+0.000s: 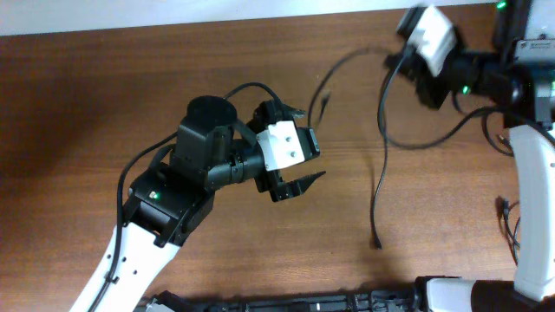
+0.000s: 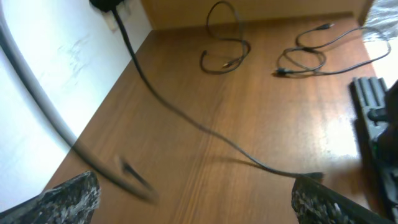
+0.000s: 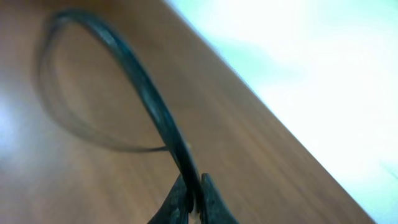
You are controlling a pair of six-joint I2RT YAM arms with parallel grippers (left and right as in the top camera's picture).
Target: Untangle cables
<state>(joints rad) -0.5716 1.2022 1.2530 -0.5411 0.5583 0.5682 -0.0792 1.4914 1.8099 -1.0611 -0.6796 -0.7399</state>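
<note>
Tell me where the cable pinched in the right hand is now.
Overhead, the cable runs from the shut right hand at the table's far right corner and trails down the wood, one end lying right of the open left hand.

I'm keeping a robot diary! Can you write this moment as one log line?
left gripper: open, empty | right gripper: shut on cable | cable: loops from gripper down to table
</note>
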